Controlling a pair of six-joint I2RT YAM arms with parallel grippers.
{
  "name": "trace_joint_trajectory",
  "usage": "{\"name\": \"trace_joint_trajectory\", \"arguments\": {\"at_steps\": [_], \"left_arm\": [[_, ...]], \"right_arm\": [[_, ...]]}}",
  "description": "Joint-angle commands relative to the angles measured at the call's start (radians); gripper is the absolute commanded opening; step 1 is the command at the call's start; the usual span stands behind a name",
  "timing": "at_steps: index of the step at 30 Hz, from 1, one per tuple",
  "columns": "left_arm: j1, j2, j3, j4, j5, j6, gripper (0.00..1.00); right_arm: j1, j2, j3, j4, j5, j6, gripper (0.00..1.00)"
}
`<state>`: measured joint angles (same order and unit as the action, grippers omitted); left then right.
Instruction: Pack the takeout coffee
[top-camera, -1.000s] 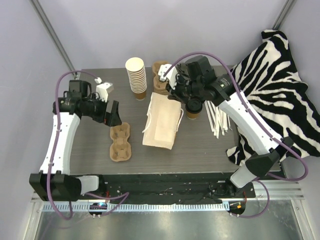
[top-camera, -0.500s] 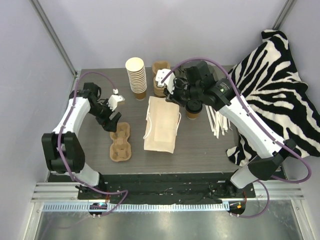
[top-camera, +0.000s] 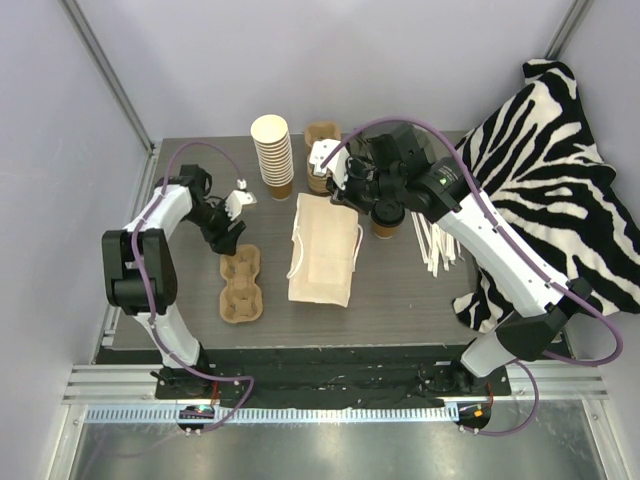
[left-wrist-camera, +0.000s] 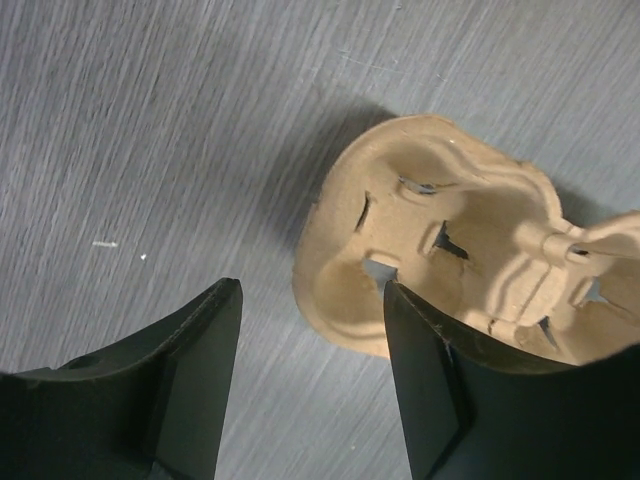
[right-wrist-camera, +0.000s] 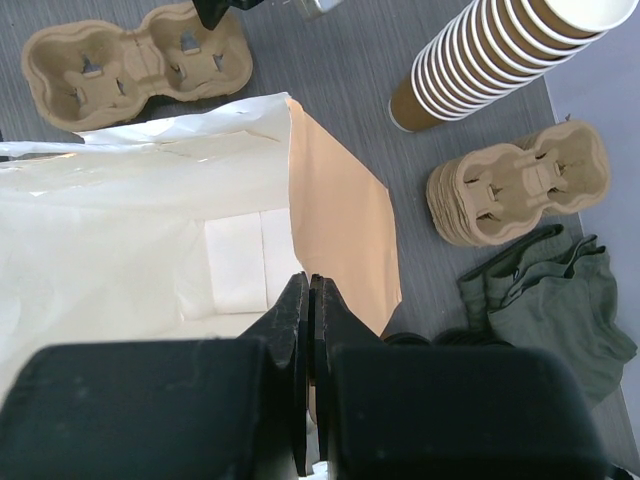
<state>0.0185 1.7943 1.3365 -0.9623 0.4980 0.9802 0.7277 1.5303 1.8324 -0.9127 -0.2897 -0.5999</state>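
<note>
Right of bag (top-camera: 322, 262) | takeout coffee (top-camera: 384, 228) beside closed right fingers (right-wrist-camera: 290, 330)

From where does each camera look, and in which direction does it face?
Top external: above and behind the bases, looking down on the table; left arm and right arm show.
Left wrist: on the left arm, looking down past the open left pincer at the cup carrier.
Right wrist: on the right arm, looking down past the shut right pincer at the paper bag.
Shared: that carrier lies in both wrist views.
</note>
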Motion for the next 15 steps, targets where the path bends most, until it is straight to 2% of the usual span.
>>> {"name": "trace_joint_trajectory", "arguments": {"at_steps": [1,12,15], "left_arm": [[-0.003,0.026,0.041,0.036,0.037,0.025,0.61],[-0.009,0.047,0.003,0.014,0.053,0.061,0.40],[-0.009,0.028,-0.007,-0.001,0.062,0.064,0.27]], "right_arm": [[0.009,-0.009,0.005,0.015,0.009,0.009,0.01],[0.010,0.002,-0.004,0.014,0.007,0.031,0.01],[0.010,0.004,-0.005,0.020,0.003,0.041,0.01]]}}
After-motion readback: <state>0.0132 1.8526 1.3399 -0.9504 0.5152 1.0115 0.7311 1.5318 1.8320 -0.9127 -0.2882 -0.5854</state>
